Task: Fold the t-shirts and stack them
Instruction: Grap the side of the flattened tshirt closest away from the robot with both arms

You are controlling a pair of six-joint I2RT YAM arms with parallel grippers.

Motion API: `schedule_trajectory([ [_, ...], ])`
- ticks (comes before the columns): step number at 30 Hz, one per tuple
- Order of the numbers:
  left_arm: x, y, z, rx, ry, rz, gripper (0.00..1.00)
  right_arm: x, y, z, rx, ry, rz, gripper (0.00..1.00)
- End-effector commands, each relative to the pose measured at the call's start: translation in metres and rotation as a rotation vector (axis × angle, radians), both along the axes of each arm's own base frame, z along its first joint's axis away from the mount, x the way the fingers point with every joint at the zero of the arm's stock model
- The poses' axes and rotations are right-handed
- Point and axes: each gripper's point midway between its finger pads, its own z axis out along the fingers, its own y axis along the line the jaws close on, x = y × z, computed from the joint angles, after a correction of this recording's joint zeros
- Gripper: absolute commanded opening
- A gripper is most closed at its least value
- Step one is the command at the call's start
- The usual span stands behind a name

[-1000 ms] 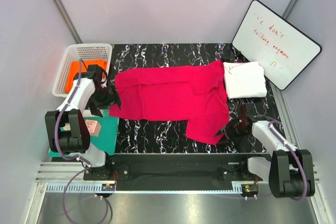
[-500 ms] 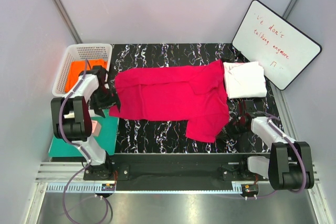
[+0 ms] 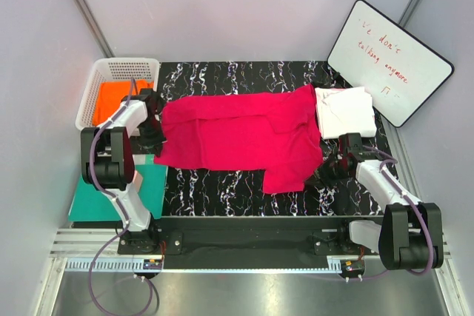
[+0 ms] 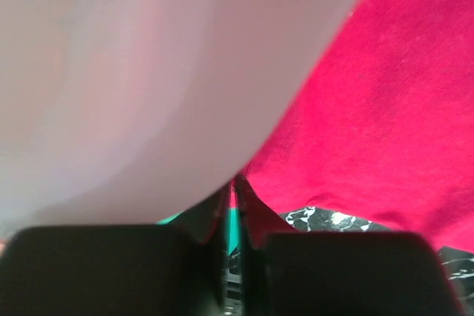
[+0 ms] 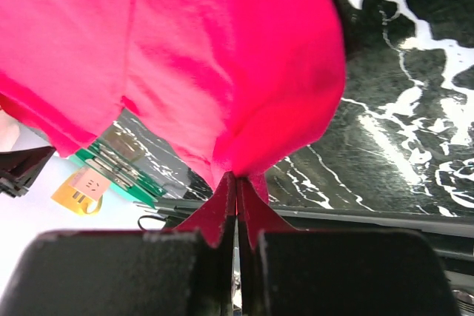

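While left hand [image 4: 234, 186] pinches crimson t-shirt [image 3: 237, 135] at left edge (beside basket [image 3: 126, 66]), right hand [image 5: 235, 183] clamps near-right hem

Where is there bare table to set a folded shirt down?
Two bare table strips: the far one behind the crimson shirt, between basket and white shirt; the near one between teal board and the shirt's near corner. Crowded at both ends, around left tool and right tool.

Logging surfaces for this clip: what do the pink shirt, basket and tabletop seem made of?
Pink shirt: soft matte cloth; it drapes and creases. Basket: likely white plastic, moulded lattice walls. Tabletop: glossy black with white veining, marble-look, possibly printed.
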Motion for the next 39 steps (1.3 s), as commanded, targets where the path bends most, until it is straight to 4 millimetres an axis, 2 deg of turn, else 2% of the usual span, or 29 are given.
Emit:
schedule_trajectory([
  [1, -0.006, -0.006, -0.015, -0.012, 0.054, -0.027, 0.00, 0.017, 0.001, 0.018, 0.008, -0.058, 0.002, 0.00],
  [7, -0.004, -0.002, 0.001, 0.011, 0.015, -0.032, 0.00, 0.022, 0.001, 0.025, 0.008, -0.075, 0.003, 0.00],
  [9, -0.006, 0.002, 0.007, 0.034, 0.006, -0.031, 0.20, 0.022, 0.001, 0.025, 0.010, -0.075, 0.002, 0.00],
  [10, -0.009, 0.003, 0.008, 0.037, 0.011, -0.034, 0.39, 0.022, 0.001, 0.026, 0.010, -0.076, 0.002, 0.00],
  [12, -0.010, 0.005, 0.016, 0.050, -0.007, -0.035, 0.53, 0.021, 0.001, 0.025, 0.010, -0.075, 0.002, 0.00],
  [13, -0.010, 0.006, 0.019, 0.055, -0.016, -0.034, 0.63, 0.021, 0.001, 0.026, 0.008, -0.078, 0.002, 0.00],
  [14, -0.011, 0.008, 0.023, 0.065, -0.023, -0.032, 0.65, 0.021, 0.001, 0.025, 0.008, -0.076, 0.002, 0.00],
  [17, -0.014, 0.008, 0.037, 0.072, -0.073, -0.026, 0.66, 0.020, 0.001, 0.024, 0.009, -0.072, 0.004, 0.00],
  [20, -0.023, 0.006, 0.038, 0.062, -0.073, -0.017, 0.63, 0.019, 0.001, 0.022, 0.008, -0.068, 0.006, 0.00],
  [28, -0.049, -0.002, 0.012, 0.022, -0.031, 0.040, 0.61, 0.019, 0.002, 0.020, 0.009, -0.061, 0.017, 0.00],
  [31, -0.054, -0.007, 0.003, -0.003, -0.017, 0.054, 0.61, 0.021, 0.001, 0.020, 0.009, -0.062, 0.020, 0.00],
  [39, -0.039, -0.012, -0.008, -0.023, -0.036, 0.100, 0.62, 0.022, 0.003, 0.020, 0.017, -0.065, 0.035, 0.01],
])
